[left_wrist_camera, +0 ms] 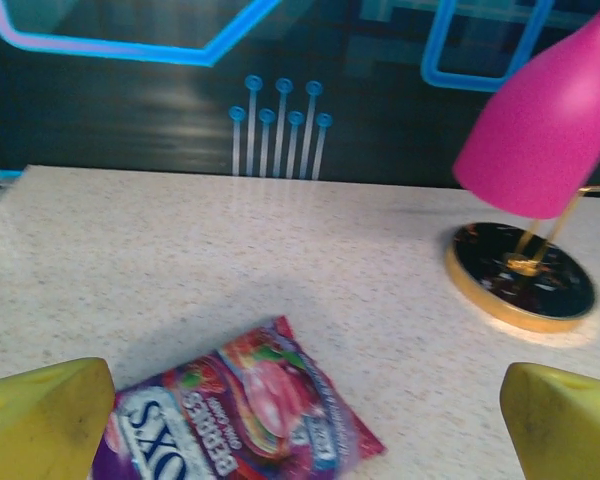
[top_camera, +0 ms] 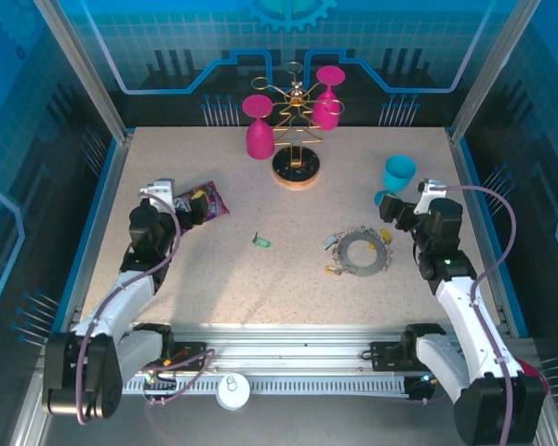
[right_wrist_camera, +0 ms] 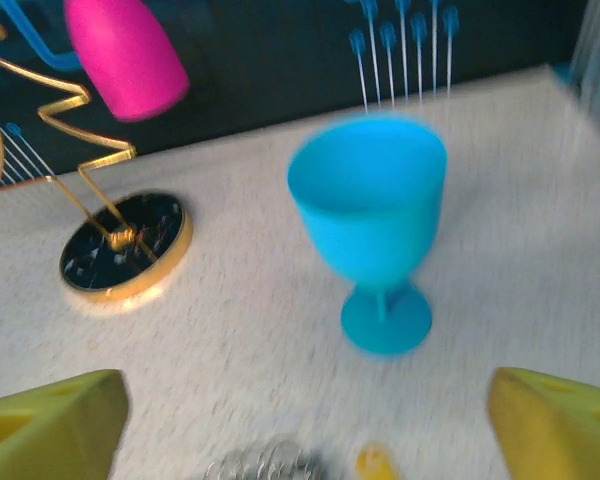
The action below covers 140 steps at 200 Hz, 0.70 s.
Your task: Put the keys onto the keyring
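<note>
My right gripper (right_wrist_camera: 305,425) hangs open beside the blue goblet; the left gripper (left_wrist_camera: 305,420) sits open.

robot lab cell, blue panels (top_camera: 167,37), aluminium frame (top_camera: 84,70)

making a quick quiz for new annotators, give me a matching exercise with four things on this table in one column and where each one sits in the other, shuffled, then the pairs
Things
1. snack packet
2. blue goblet
3. keyring
4. green key

Places
A. alone near the middle of the table
B. standing upright near the right edge
C. lying flat on the left side
D. lying flat right of centre

Pairs: 1-C, 2-B, 3-D, 4-A
</note>
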Available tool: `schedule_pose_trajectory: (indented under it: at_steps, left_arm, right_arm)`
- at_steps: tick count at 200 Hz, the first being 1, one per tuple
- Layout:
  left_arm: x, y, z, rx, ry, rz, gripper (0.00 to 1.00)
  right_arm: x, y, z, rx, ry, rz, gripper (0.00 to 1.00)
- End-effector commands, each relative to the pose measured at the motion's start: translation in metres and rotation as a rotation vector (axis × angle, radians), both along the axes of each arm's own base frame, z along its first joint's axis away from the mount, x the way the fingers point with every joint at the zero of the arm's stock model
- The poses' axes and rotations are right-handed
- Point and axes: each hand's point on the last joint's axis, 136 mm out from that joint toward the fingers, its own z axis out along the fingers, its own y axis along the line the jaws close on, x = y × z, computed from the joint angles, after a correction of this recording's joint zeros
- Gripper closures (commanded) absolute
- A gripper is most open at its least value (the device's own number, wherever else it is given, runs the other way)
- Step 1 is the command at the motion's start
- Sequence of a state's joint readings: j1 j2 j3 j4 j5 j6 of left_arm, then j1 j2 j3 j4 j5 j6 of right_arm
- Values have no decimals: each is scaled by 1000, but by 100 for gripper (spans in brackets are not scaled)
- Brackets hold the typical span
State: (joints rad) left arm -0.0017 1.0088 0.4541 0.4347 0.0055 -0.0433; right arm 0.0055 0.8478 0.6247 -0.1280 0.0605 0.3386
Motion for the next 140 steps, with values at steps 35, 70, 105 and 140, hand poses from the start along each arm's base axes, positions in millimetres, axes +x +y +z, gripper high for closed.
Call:
schedule_pose_trajectory:
  at_steps: [35,70,105,140]
  left_arm:
    - [-34,-70,-2,-154,166,-217,1]
    - [-44,-115,-4,-235,229,-312,1]
    - [-49,-131,-16,-312,302,-316,1]
    - [-51,-137,-19,-347,320,-326,1]
  right_arm:
    - [-71,35,-71,298,596,-75,31]
    - [-67,59,-67,109,688,125,33]
    - [-56,50,-86,26,849,69,44]
    - [-35,60,-108,-76,922,46,52]
